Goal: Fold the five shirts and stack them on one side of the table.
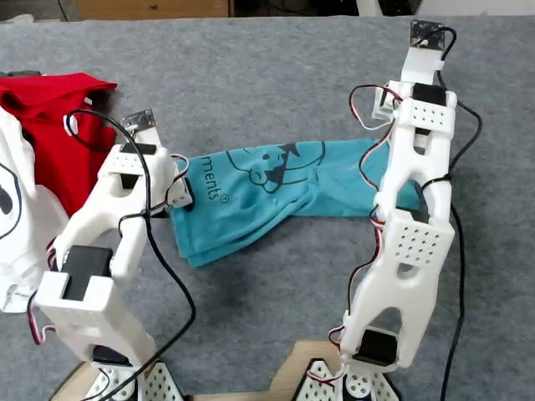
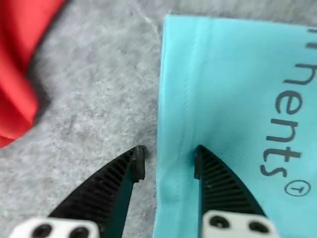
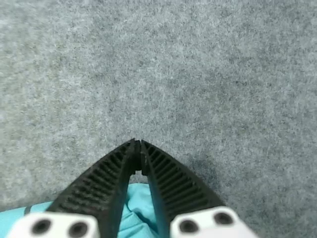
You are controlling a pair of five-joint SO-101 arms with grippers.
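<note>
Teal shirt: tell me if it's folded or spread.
Partly folded: the teal shirt lies doubled into a long band, layered edges showing at one end, rumpled in the middle.

Rough, matt grey felt is seen over the table; the teal shirt is shown as smooth, fine-knit cloth, matt, with a stitched hem and flat dark print laid on it; the red shirt is made out as soft matt cloth, the white shirt likewise; black ribbed plastic with a faint sheen is caught on the fingers of the left gripper; the same is noted on the right gripper; matt white plastic is seen on the left arm and the right arm; pale bare wood is glimpsed at the base board.
</note>
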